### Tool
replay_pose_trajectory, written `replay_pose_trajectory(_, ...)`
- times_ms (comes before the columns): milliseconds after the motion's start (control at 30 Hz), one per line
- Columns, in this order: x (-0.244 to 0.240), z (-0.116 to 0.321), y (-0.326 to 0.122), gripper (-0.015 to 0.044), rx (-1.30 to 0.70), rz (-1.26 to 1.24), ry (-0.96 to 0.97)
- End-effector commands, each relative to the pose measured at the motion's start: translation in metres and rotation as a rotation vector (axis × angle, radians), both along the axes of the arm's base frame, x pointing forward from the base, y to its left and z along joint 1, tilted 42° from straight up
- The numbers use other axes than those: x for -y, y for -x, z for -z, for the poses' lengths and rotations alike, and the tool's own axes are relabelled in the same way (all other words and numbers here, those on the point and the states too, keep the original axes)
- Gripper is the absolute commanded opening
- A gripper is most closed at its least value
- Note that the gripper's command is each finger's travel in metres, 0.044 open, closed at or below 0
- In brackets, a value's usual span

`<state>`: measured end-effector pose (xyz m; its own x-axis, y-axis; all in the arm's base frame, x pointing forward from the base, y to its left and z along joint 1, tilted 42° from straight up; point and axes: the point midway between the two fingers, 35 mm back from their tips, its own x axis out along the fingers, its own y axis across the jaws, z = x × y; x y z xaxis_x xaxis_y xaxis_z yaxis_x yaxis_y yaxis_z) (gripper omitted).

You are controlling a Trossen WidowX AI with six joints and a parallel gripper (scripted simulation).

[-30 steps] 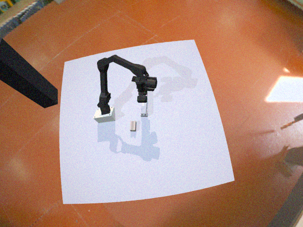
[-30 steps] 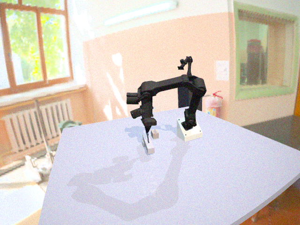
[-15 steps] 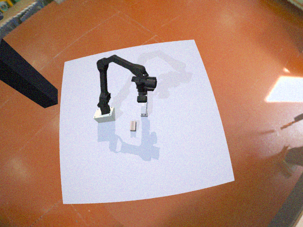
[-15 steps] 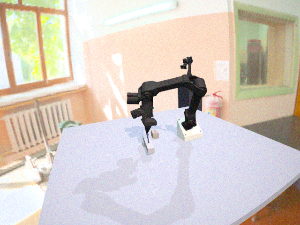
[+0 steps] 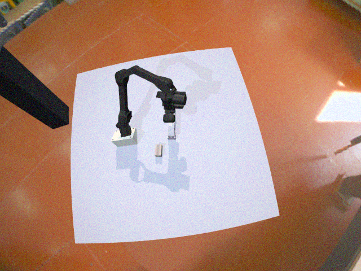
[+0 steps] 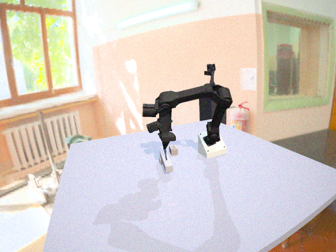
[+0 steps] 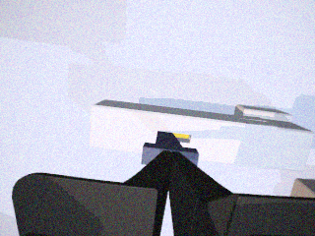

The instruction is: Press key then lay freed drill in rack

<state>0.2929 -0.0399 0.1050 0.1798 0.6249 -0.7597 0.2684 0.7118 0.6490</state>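
A long white block (image 5: 172,133) (image 6: 166,161) (image 7: 123,130) lies on the table with a dark strip along its top. A pale piece (image 7: 260,111) sits at the strip's right end; I cannot tell whether it is the drill. A small dark key (image 7: 169,147) with a yellow mark sticks up from the block's top. My gripper (image 5: 171,123) (image 6: 164,146) (image 7: 169,158) is shut and empty, pointing straight down, with its fingertips right at the key's top. The rack, a small tan block (image 5: 158,149) (image 6: 173,149) (image 7: 303,187), lies close beside the white block.
The arm's white base (image 5: 124,138) (image 6: 211,147) stands on the pale table (image 5: 203,175) (image 6: 244,189) near the two blocks. A black beam (image 5: 26,93) crosses the left of the top view, off the table.
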Motion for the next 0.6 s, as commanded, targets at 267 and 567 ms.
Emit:
replay_pose_trajectory(267, -0.0212, 0.0173, 0.0029, 0.0, -0.048, -0.045, -0.027)
replay_pose_trajectory(567, -0.0233, 0.0189, 0.0024, 0.0, -0.048, -0.045, -0.027)
